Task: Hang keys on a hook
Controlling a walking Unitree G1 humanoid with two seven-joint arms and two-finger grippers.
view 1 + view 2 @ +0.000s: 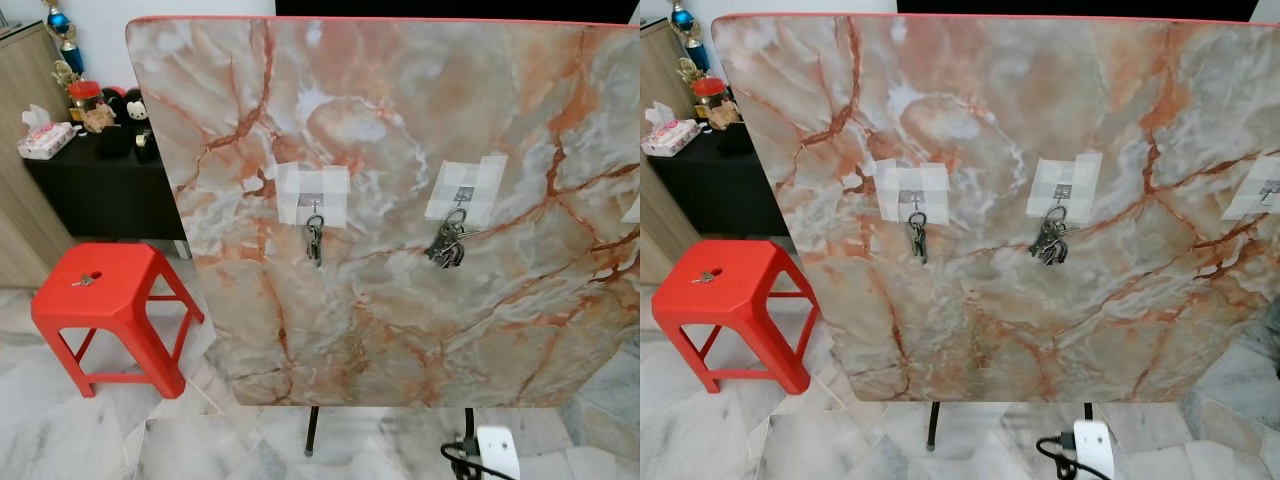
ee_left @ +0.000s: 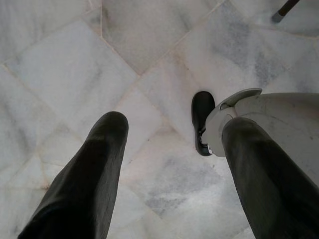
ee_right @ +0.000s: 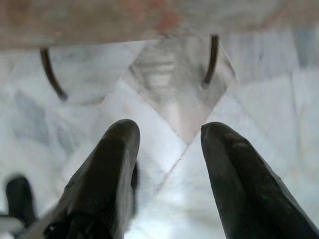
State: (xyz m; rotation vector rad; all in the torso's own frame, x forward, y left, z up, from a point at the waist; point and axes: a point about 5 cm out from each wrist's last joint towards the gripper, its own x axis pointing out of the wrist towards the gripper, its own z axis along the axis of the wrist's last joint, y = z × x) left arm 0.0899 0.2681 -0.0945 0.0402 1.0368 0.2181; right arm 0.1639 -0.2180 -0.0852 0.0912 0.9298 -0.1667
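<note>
Marble-patterned board carries taped hooks; one key bunch hangs on the left hook, a second bunch on the middle hook, and a lone key lies on the red stool. If that key is the one to hang, grasp it by its ring so the loop stays free for the spare hook. Left gripper and right gripper hang low over the floor tiles, fingers spread, holding nothing.

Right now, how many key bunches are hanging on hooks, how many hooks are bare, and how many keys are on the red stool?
Key bunches on hooks: 2, the small bunch and the big bunch
Bare hooks: 1, the right hook
Keys on the red stool: 1, the loose key
Total: 4
</note>
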